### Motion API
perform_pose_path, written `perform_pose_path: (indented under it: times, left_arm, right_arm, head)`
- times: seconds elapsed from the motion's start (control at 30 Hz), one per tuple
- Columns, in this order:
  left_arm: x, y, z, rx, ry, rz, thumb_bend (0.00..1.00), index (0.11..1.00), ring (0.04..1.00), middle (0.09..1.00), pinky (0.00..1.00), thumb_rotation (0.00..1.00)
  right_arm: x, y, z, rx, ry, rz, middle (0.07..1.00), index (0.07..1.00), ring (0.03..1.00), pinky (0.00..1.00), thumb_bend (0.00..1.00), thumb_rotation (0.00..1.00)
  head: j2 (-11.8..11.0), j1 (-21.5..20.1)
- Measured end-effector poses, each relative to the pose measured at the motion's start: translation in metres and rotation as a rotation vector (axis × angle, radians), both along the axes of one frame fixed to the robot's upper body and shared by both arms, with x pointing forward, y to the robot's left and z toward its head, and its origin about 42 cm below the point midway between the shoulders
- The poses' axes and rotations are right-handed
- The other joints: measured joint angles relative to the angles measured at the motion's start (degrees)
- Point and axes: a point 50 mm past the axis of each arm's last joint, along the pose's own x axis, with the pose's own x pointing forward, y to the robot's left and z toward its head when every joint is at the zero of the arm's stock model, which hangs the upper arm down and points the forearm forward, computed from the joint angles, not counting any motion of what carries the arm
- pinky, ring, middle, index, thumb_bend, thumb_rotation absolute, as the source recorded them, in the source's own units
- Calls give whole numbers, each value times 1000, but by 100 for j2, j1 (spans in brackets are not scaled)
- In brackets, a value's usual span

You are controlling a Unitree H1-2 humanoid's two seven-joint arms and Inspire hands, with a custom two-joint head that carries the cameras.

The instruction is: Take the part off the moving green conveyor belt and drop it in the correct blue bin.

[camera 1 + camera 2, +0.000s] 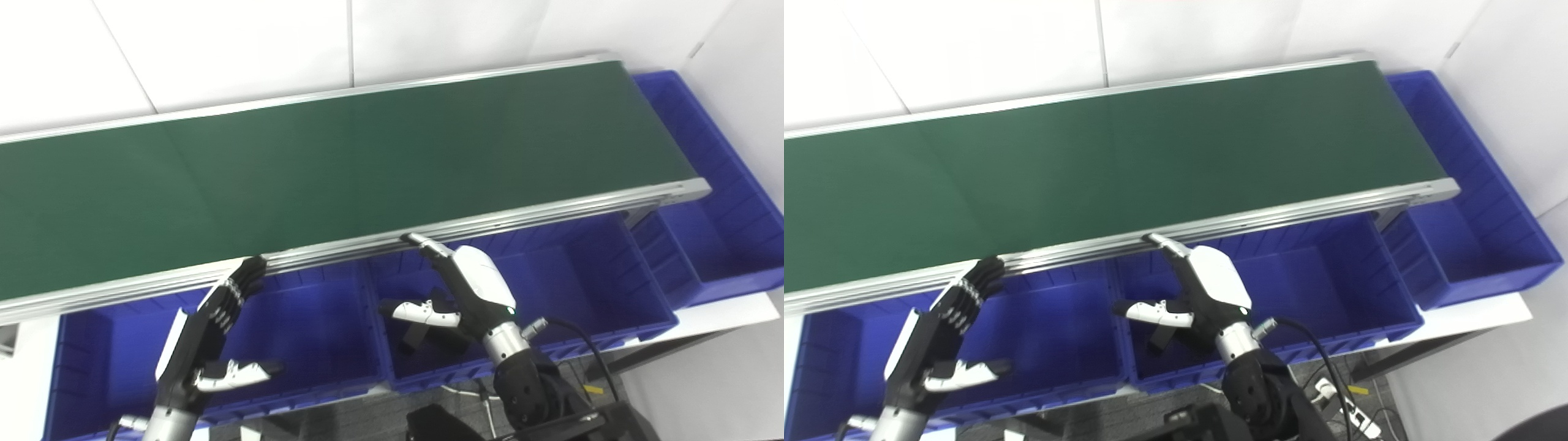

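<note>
A dark part (422, 335) lies on the floor of the middle blue bin (551, 288), its long axis tilted; its facing cannot be told. The right hand (465, 294) hovers above it, fingers spread, holding nothing. The left hand (208, 343), likewise spread and unladen, hangs over the left blue bin (306, 324) beside the green conveyor belt (343, 165).

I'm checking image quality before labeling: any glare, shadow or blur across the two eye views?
Left eye view: soft glare along the conveyor belt's metal rail, both hands sharp. Right eye view: the blue bins are evenly lit, with shadow only under the right hand; the left hand is crisp, with no motion blur.
</note>
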Motion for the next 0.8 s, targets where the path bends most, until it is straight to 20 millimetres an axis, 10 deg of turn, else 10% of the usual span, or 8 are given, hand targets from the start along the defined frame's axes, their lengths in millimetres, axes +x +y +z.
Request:
perform_pose_path:
  times: [0.8]
  left_arm:
    - [-6, -13, -6, -37, -12, 48, 900, 876, 913, 902, 898, 251]
  right_arm:
    - [-20, -3, -24, 429, -220, -12, 855, 940, 813, 760, 843, 681]
  head:
    - [-299, 756]
